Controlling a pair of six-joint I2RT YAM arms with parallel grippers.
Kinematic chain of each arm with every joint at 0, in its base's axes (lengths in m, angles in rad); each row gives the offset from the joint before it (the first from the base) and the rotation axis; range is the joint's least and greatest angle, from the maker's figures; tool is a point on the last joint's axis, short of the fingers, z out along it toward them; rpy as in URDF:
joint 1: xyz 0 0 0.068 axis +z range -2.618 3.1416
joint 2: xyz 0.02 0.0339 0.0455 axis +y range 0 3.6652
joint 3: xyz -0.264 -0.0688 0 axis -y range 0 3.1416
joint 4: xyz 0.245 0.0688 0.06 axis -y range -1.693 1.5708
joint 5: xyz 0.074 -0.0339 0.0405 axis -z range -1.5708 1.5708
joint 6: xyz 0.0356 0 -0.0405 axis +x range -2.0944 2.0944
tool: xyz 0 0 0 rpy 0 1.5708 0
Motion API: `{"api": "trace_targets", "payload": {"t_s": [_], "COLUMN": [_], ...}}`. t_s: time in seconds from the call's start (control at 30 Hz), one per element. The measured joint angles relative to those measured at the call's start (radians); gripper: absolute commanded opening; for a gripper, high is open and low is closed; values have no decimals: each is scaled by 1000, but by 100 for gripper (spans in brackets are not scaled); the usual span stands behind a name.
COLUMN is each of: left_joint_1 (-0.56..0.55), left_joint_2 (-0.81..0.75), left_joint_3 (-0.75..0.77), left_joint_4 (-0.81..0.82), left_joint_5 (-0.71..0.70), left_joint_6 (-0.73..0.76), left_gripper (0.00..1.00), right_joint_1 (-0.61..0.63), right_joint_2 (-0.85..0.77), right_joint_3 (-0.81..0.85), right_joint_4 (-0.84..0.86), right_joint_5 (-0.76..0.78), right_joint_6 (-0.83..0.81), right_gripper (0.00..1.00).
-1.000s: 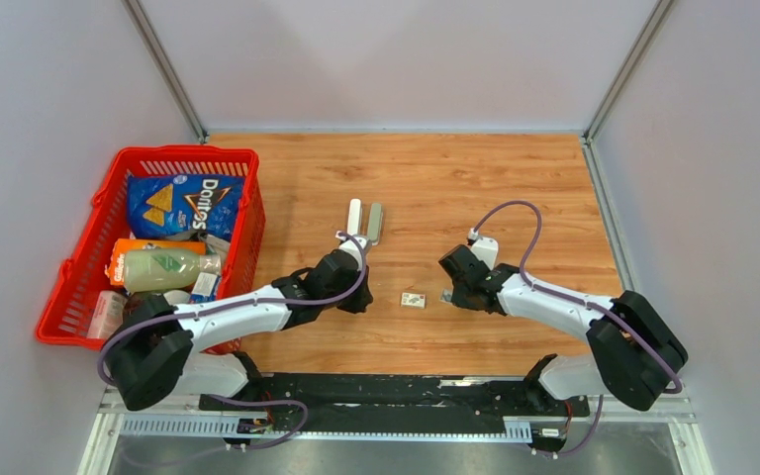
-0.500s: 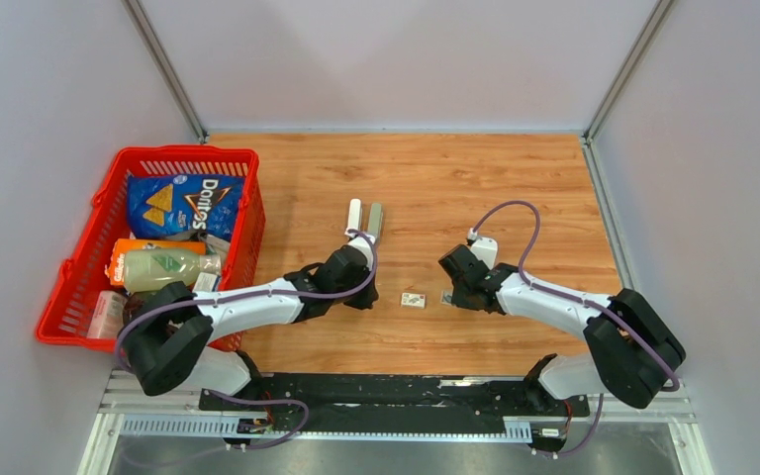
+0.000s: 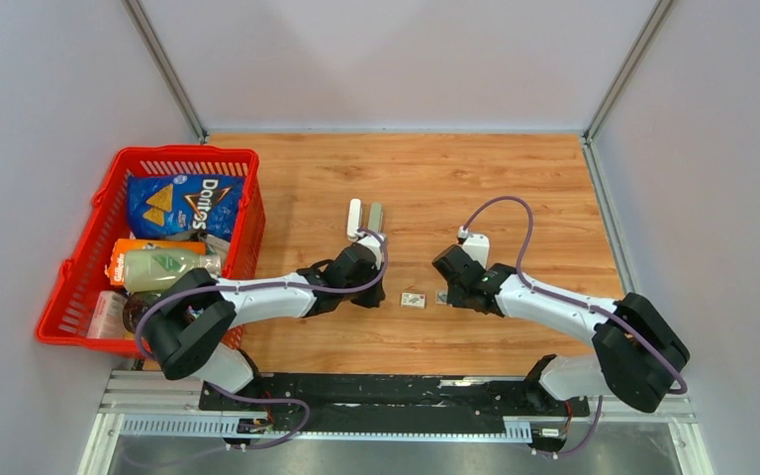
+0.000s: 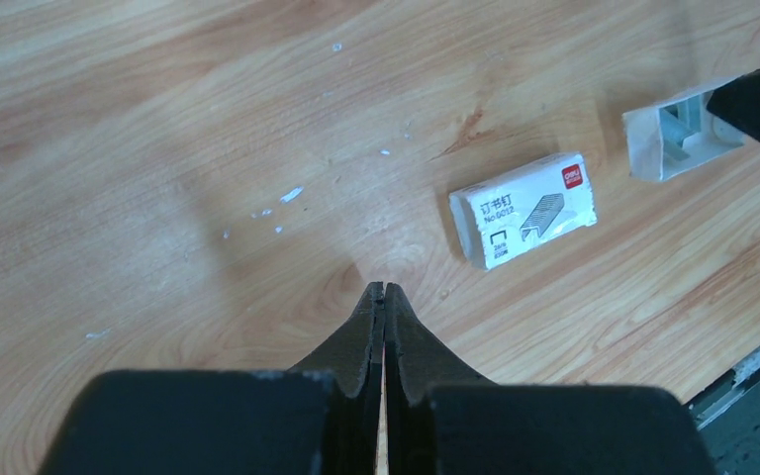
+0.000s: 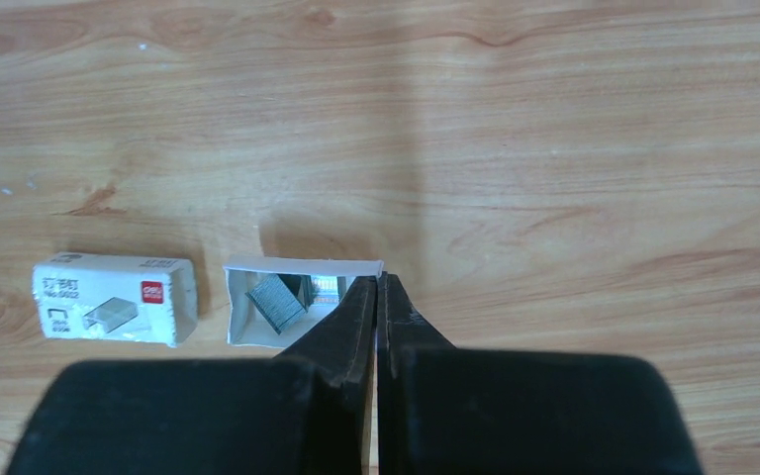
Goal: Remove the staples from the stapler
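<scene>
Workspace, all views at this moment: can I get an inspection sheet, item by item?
Surface: wooden table, a few pale specks.
Job's things: stapler lies beyond the left hand; staples sit in an open box tray.
Clutter: closed staple box; red basket holding a Doritos bag and a bottle.
Hands: left hand shut, empty; right hand shut, tips at the tray's edge.
Cables: purple cable on each arm, untangled.
Surroundings: grey walls.

On the white packet, lying just ahead and to the right of the left gripper, "订书钉", "No.0012" and a red "deli" mark are printed. "Doritos" is read on the blue bag, well off to that gripper's left.
</scene>
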Motion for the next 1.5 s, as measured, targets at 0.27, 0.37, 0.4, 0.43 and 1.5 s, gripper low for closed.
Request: {"api": "trace_targets", "payload": {"t_s": [0.27,0.37,0.4,0.43,1.5], "left_joint_1": [0,0,0,0,0], "left_joint_2": [38,55,61,67,149], "left_joint_3": [26,27,27,27,27], "left_joint_4": [23,29,31,34,154], "left_joint_5": [23,37,41,44,122], "left_joint_6": [-1,-2,-2,-3,-32], "left_gripper": [0,0,0,0,0], "right_joint_1": [58,68,71,72,120], "right_joint_2": [30,46,51,56,164], "right_joint_3": [36,37,38,38,116], "right_joint_4": [-6,-7,-7,-7,2], "right_joint_5": [25,32,33,35,79], "right_joint_6": [-5,-5,-5,-5,-12], "right_gripper": [0,0,0,0,0]}}
